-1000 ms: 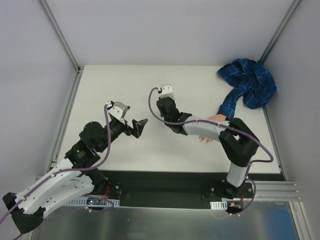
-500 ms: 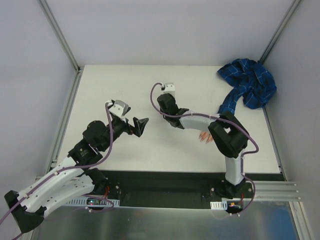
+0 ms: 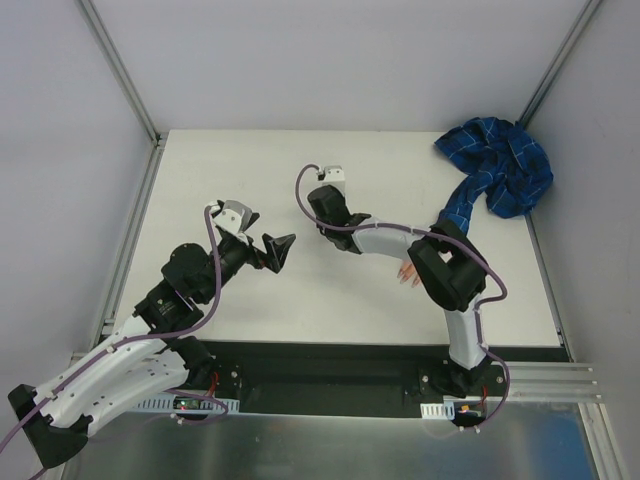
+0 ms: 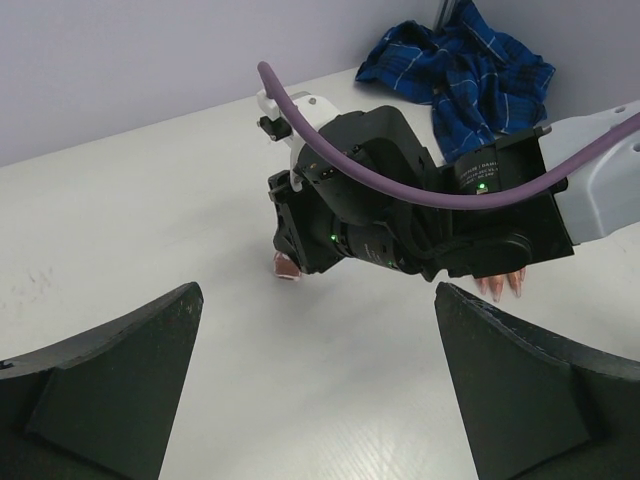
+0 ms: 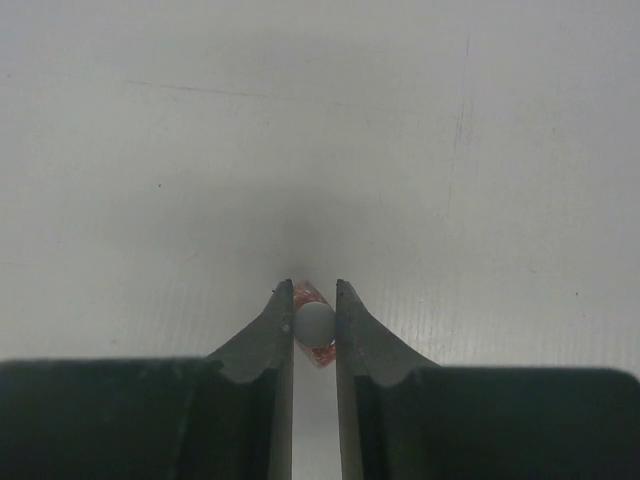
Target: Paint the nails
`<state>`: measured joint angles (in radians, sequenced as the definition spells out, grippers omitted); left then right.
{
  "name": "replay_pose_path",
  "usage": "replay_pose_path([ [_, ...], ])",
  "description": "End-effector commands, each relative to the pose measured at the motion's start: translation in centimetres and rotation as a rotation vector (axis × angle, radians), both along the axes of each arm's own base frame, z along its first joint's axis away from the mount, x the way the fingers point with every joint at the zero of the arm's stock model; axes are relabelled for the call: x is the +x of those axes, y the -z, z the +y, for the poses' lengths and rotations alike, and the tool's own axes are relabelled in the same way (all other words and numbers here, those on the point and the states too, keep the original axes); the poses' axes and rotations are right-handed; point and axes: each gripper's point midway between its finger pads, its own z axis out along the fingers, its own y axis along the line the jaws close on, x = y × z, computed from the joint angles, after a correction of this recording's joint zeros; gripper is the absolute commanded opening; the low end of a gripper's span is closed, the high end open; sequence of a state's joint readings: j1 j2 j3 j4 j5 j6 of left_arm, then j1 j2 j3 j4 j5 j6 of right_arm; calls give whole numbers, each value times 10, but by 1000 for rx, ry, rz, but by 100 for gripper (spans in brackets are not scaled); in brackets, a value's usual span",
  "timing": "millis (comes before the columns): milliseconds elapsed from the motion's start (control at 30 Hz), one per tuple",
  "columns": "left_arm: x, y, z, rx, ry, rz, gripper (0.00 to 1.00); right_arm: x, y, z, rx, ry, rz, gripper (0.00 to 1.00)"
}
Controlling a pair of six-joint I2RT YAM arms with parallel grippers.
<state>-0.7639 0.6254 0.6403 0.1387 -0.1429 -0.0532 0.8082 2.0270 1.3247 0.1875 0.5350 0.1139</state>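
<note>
Surroundings: pale grey walls stand on three sides of a white worktop, with metal frame posts running in from the upper corners.
Left gripper: the left gripper sits left of centre in the top view, its jaws spread wide with nothing between them. It is aimed toward the right arm's wrist.
Right gripper: the right gripper is clenched on a small bottle. Its two fingers press the bottle's round whitish cap from either side.
Bottle: pinkish below the cap. In the left wrist view it shows at the lower tip of the right gripper, at or just above the worktop; contact cannot be told.
Fake hand: the flesh-coloured fake hand lies right of centre, mostly covered by the right arm, with only the fingertips showing.
Nails: the nails are at those fingertips, near the right edge of the left wrist view and well apart from the bottle. They are too small to tell whether they carry paint.
Sleeve: a blue plaid sleeve is bunched in the upper right corner and trails down toward the fake hand.
</note>
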Motion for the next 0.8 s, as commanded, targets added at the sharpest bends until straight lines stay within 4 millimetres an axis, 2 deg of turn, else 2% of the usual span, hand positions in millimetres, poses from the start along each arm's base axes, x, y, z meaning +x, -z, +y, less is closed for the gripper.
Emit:
replay_pose_path([
  [0, 5, -14, 8, -44, -46, -37, 99, 3, -12, 11, 19, 6, -17, 21],
  [200, 6, -14, 9, -44, -50, -37, 99, 3, -19, 12, 9, -8, -28, 38],
  [333, 6, -16, 10, -46, -53, -44, 99, 1, -35, 19, 33, -53, -30, 50],
  [433, 4, -22, 14, -54, -57, -60, 99, -3, -49, 24, 44, -88, -29, 54],
  [467, 4, -23, 16, -58, -60, -64, 99, -4, -51, 23, 45, -98, -29, 56],
  [500, 4, -26, 19, -61, -71, -74, 99, -6, -62, 22, 54, -103, -44, 58],
  [567, 5, -27, 23, -65, -85, -80, 99, -11, -65, 17, 48, -112, -44, 62],
  [600, 5, -29, 26, -67, -94, -85, 99, -15, -75, 13, 54, -120, -51, 63],
  [633, 7, -30, 30, -70, -107, -87, 99, -19, -78, 11, 56, -125, -53, 66],
  [667, 8, -30, 31, -70, -115, -88, 99, -26, -69, 5, 43, -132, -32, 66],
  [700, 9, -30, 34, -76, -124, -86, 99, -31, -81, 0, 60, -131, -47, 68],
  [767, 12, -29, 38, -86, -142, -78, 99, -40, -82, -8, 73, -129, -48, 70],
])
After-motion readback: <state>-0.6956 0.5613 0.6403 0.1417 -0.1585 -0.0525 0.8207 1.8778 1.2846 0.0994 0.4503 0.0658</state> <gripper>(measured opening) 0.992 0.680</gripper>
